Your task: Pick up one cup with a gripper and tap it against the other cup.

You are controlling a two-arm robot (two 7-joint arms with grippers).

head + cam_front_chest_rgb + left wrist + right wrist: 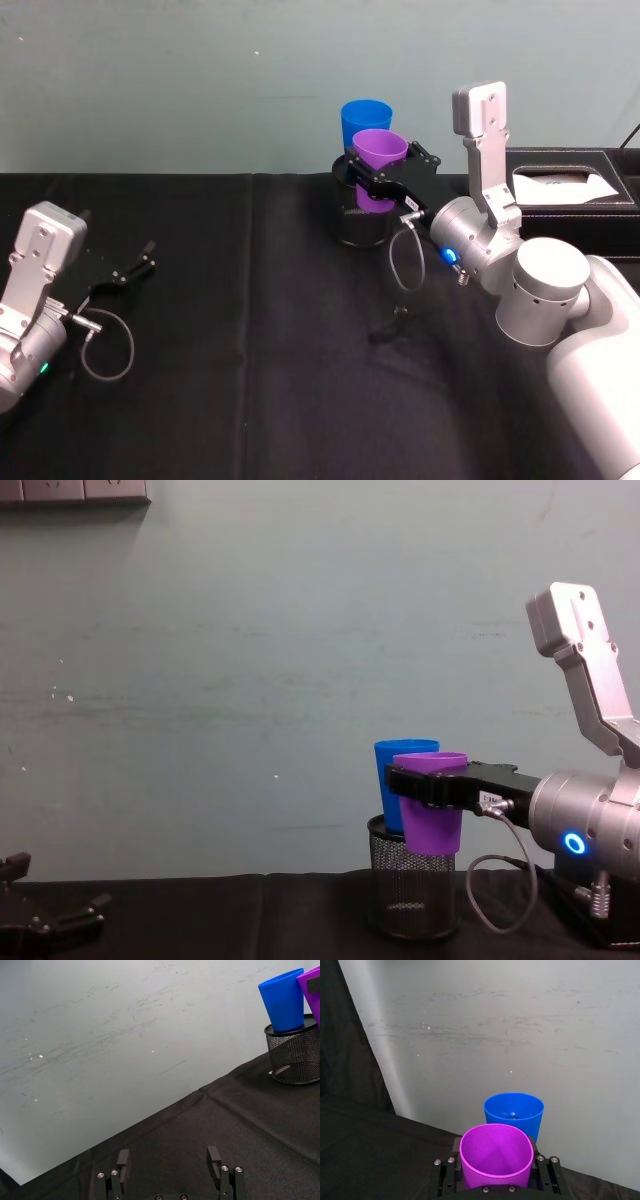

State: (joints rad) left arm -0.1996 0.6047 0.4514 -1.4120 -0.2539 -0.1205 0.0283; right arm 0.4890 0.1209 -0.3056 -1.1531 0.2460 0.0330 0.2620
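Note:
A purple cup [380, 150] hangs in the air with my right gripper [385, 182] shut around its middle. The right wrist view looks down into the empty purple cup [496, 1155] between the black fingers [446, 1176]. Directly behind it the blue cup [362, 120] stands upright on top of a black wire-mesh pen holder [360, 228]. In the chest view the purple cup [432, 820] overlaps the blue cup [395, 770]; I cannot tell whether they touch. My left gripper [135, 265] rests open and empty, low over the cloth at the far left.
Black cloth covers the table [250, 350]. A black box [570, 190] with white tissue stands at the back right, beside the right arm. A pale wall runs close behind the cups. Loose grey cables hang from both wrists.

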